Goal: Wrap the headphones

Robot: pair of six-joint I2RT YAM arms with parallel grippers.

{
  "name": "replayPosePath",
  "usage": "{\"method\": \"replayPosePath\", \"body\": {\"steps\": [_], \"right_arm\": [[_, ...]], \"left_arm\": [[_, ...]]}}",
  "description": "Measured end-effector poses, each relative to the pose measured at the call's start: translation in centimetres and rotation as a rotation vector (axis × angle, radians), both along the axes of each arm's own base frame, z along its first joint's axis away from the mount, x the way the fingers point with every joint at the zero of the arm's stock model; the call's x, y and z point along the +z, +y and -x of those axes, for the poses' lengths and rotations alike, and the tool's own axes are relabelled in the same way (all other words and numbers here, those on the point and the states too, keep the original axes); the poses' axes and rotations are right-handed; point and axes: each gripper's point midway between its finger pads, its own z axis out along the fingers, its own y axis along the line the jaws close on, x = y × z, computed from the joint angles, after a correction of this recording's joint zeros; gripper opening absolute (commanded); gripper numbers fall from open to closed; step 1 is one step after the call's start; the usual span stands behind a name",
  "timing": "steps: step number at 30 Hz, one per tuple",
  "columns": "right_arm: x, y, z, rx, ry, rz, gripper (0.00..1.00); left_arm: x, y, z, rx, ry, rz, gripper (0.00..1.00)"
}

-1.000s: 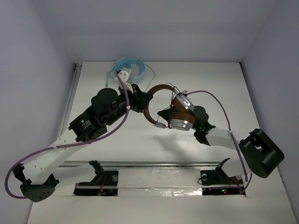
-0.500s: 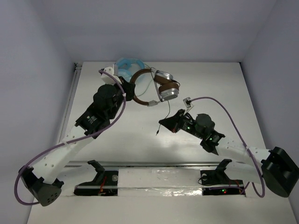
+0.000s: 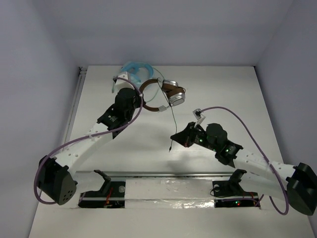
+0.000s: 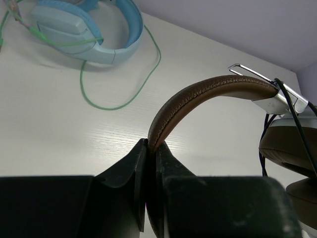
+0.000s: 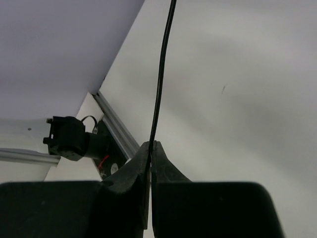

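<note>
Left tool (image 4: 151, 145): matt black, wedge-shaped fingers pressed together on the headband, with only the strap's thickness between them.
Headband (image 4: 198, 94): brown strap with a grained, leather-like face and a stitched edge. It rises from the left tool's tips and arches to the tool's right, ending in a bright bent-wire metal slider.
Headphones (image 3: 171, 94): hang off the far right side of the left tool (top view). The earcups are silver with a metallic sheen. Whether they rest on the surface cannot be told.
Ear pad (image 4: 290, 148): brown, smooth and cushioned, rounded at the rim. It lies at the far right of the left tool, partly cut off by the frame edge.
Right tool (image 5: 150, 145): black tapered fingers closed together, pinching the cable at their very tips.
Cable (image 5: 161, 74): thin, dark and round in section. It runs almost straight from the right tool's tips away toward the earcups. In the top view a short end shows just past the tips.
Light blue headphones (image 4: 84, 29): glossy pale-blue plastic with broad rounded cups, lying flat beyond the left tool and to its left, apart from it.
Green cable (image 4: 124, 101): thin, looped loosely on the surface ahead of the left tool.
Surface (image 3: 148, 153): white, matt, with a faint wood-grain texture.
Rail (image 5: 116, 131): grey grooved metal strip, to the left of the right tool.
</note>
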Motion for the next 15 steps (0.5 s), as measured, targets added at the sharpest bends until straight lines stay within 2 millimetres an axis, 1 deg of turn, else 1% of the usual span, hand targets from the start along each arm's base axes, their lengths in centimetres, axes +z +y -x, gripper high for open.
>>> {"method": "replayPosePath", "body": {"steps": [2,5,6,7,12,15], "right_arm": [[-0.2,0.1,0.3,0.014,0.014,0.017,0.0],[0.4,0.5,0.7,0.035,0.018,0.036,0.0],[0.3,0.5,0.8,0.038,0.023,0.05,0.0],[1.2,0.8,0.9,0.046,0.015,0.049,0.0],[3.7,1.1,0.7,0.061,0.002,0.093,0.0],[4.6,1.6,0.8,0.087,-0.003,0.112,0.0]], "left_arm": [[-0.9,-0.2,-0.5,0.007,0.014,-0.012,0.0],[-2.4,0.1,-1.0,0.032,0.04,-0.047,0.0],[-2.9,0.3,-1.1,0.042,0.047,-0.059,0.0],[-3.5,0.5,-1.1,0.051,0.056,-0.074,0.0],[-6.2,1.7,-0.8,0.091,0.095,-0.147,0.0],[-7.6,1.3,-0.3,0.085,0.114,-0.179,0.0]]}}
